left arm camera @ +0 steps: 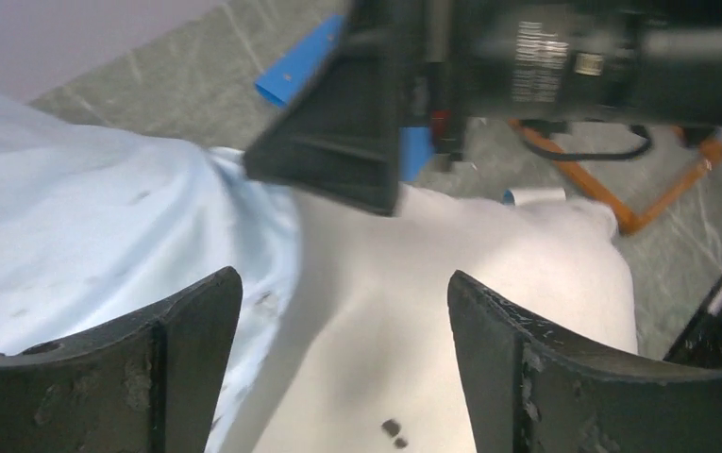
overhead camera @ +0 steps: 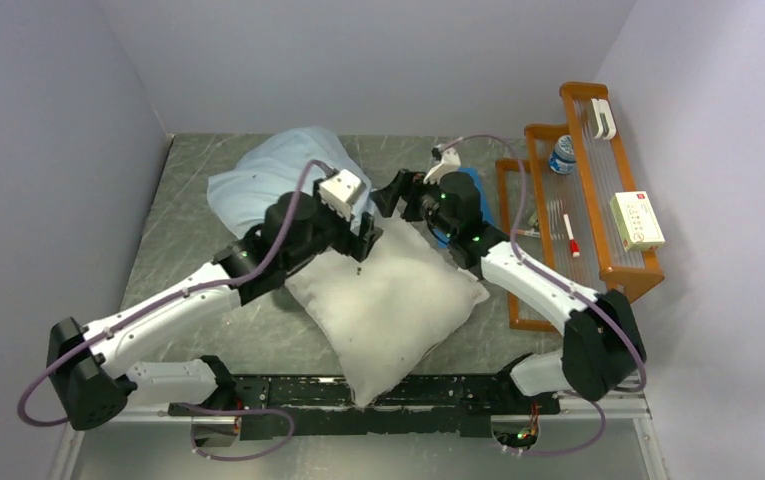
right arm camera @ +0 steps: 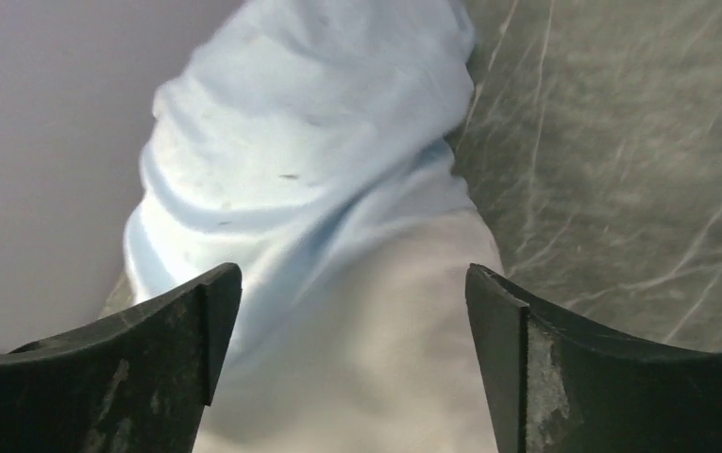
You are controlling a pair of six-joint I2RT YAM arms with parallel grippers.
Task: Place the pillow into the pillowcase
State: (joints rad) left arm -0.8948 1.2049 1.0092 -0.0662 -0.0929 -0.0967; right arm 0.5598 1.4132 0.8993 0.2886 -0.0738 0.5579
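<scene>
Table [overhead camera: 198,240]: grey, streaked surface, enclosed by pale walls on three sides.
Pillow [overhead camera: 393,305]: off-white and plump, laid diagonally on the table. Its near corner is seen close to the arm bases; its far end is at the pillowcase mouth. A few dark specks are seen on the fabric in the left wrist view.
Pillowcase [overhead camera: 268,175]: light blue, wrinkled, bunched at the far left of the table. Its edge is draped over the far end of the pillow; most of the pillow is left uncovered.
Left gripper [left arm camera: 343,293]: held over the far end of the pillow, next to the blue cloth edge. The jaws are spread wide and nothing is clamped between them. Whether the fingertips touch the fabric cannot be told.
Right gripper [right arm camera: 352,283]: positioned over the far right part of the pillow, facing the left gripper at close range. The jaws are parted wide, with nothing gripped; pillow and pillowcase edge are seen beyond the gap.
Blue square [overhead camera: 473,190]: darker blue and flat, lying on the table, partly hidden under the right arm.
Wooden rack [overhead camera: 638,275]: orange-brown, stepped, placed along the right wall.
Rack contents: a bottle [overhead camera: 561,155], a white box [overhead camera: 637,220] and a red-tipped marker [overhead camera: 570,240] are noted.
</scene>
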